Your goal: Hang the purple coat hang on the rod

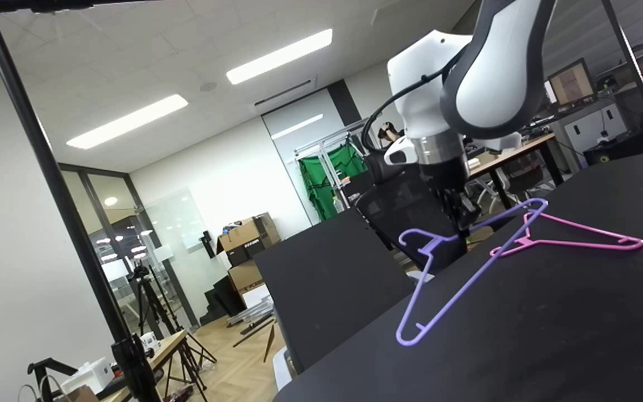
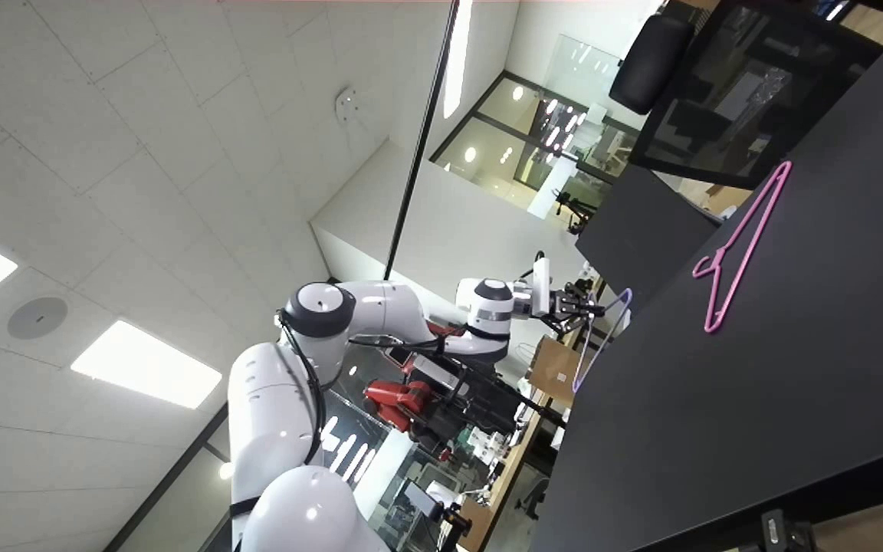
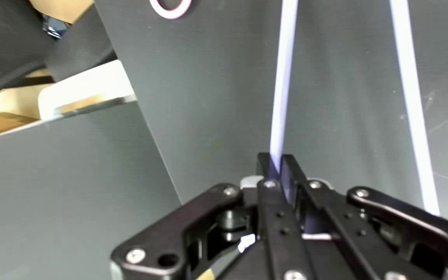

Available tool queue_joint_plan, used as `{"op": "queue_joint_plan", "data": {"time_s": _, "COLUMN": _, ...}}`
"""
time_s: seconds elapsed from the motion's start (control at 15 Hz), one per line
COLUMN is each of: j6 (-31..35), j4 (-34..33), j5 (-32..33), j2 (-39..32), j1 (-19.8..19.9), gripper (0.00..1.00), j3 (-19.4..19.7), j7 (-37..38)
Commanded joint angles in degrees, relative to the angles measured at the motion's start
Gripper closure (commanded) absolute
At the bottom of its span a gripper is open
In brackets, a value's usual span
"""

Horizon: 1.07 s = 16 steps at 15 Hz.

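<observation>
The purple coat hang is in my gripper, held by a shoulder bar between the hook's neck and one end. It hangs tilted, its hook free, and appears to be above the black tabletop. It also shows in an exterior view and in the wrist view, where the gripper fingers are closed on its bar. The rod shows only in part at the top left of an exterior view. A thin black bar that seems to be the rod stands far from the hanger.
A pink hanger lies on the black table beside the purple one. Black upright poles rise at the left and right. A dark panel and a black mesh chair stand past the table edge.
</observation>
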<state>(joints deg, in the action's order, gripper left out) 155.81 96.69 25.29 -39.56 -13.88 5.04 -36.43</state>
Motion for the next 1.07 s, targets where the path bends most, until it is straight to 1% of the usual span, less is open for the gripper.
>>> {"op": "queue_joint_plan", "data": {"time_s": 0.0, "j6": 3.88, "j4": 10.70, "j5": 10.29, "j2": 10.74, "j1": -9.21, "gripper": 0.98, "j3": 12.00, "j7": 15.10}}
{"op": "queue_joint_plan", "data": {"time_s": 0.2, "j6": 3.49, "j4": 13.79, "j5": 22.23, "j2": 15.76, "j1": -18.72, "gripper": 0.98, "j3": 24.54, "j7": 26.69}}
{"op": "queue_joint_plan", "data": {"time_s": 0.33, "j6": 1.36, "j4": 14.55, "j5": 30.29, "j2": 18.63, "j1": -24.39, "gripper": 0.98, "j3": 31.74, "j7": 34.72}}
{"op": "queue_joint_plan", "data": {"time_s": 0.4, "j6": -0.19, "j4": 14.73, "j5": 34.34, "j2": 20.07, "j1": -26.86, "gripper": 0.98, "j3": 34.69, "j7": 38.78}}
{"op": "queue_joint_plan", "data": {"time_s": 0.47, "j6": -2.03, "j4": 14.65, "j5": 38.16, "j2": 21.24, "j1": -28.94, "gripper": 0.98, "j3": 37.04, "j7": 42.78}}
{"op": "queue_joint_plan", "data": {"time_s": 0.67, "j6": -9.11, "j4": 13.85, "j5": 46.83, "j2": 24.09, "j1": -33.06, "gripper": 0.98, "j3": 41.21, "j7": 53.06}}
{"op": "queue_joint_plan", "data": {"time_s": 0.73, "j6": -14.69, "j4": 12.96, "j5": 52.99, "j2": 27.11, "j1": -25.34, "gripper": 0.98, "j3": 31.80, "j7": 57.39}}
{"op": "queue_joint_plan", "data": {"time_s": 0.8, "j6": -18.39, "j4": 12.71, "j5": 55.40, "j2": 27.91, "j1": -23.97, "gripper": 0.98, "j3": 29.70, "j7": 59.94}}
{"op": "queue_joint_plan", "data": {"time_s": 1.0, "j6": -30.51, "j4": 12.41, "j5": 61.97, "j2": 30.29, "j1": -13.78, "gripper": 0.98, "j3": 16.50, "j7": 67.11}}
